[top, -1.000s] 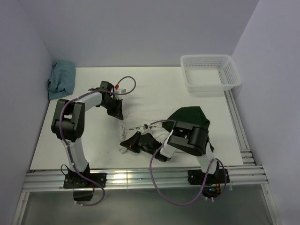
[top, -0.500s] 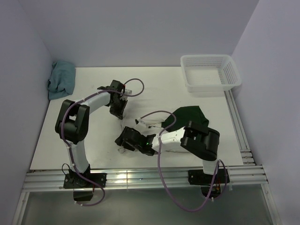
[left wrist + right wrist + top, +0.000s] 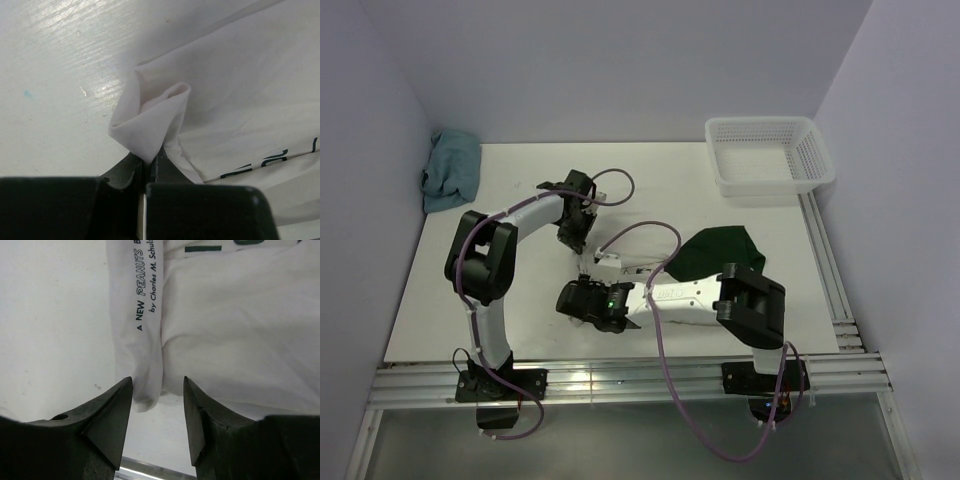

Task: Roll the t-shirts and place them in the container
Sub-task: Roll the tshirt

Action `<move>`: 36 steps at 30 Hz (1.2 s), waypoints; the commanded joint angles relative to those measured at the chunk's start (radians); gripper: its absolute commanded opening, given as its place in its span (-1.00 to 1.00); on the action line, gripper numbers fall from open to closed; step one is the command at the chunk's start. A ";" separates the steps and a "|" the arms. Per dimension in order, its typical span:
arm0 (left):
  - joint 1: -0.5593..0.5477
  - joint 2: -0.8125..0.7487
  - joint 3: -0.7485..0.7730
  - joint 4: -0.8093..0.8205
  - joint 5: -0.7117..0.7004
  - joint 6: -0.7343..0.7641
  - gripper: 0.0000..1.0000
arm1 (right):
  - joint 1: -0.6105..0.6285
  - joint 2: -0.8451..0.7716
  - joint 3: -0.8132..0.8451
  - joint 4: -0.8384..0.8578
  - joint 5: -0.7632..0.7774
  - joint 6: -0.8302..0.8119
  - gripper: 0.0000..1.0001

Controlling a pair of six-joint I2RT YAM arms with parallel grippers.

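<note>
The left gripper (image 3: pixel 147 161) pinches only a thin fold of the t-shirt (image 3: pixel 240 95), so a firm pull could slip it free. The right gripper (image 3: pixel 157 385) stands open astride a folded edge and may catch too little cloth, leaving a loose roll. The cream shirt with green sleeves lies mostly flat from mid-table to the right, under the right arm

t-shirt (image 3: pixel 725 250): 1 | teal cloth (image 3: pixel 452 170): 1 | mesh basket (image 3: pixel 817 160): 1 | robot arms (image 3: pixel 480 265): 2
</note>
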 commanded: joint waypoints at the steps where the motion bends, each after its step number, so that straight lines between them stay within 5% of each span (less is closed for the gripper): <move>1: -0.008 0.010 0.036 -0.016 -0.030 -0.008 -0.99 | 0.004 0.003 0.090 -0.012 0.110 -0.101 0.04; 10: -0.012 0.013 0.044 -0.028 -0.030 -0.005 -0.99 | -0.011 0.183 0.304 -0.048 0.150 -0.188 -0.03; 24: -0.015 0.021 0.058 -0.037 -0.030 0.001 -0.99 | -0.031 0.244 0.268 -0.064 0.106 -0.152 -0.04; 36: -0.014 0.018 0.101 -0.049 0.006 0.015 -0.30 | -0.014 0.279 0.262 -0.153 0.057 -0.110 0.11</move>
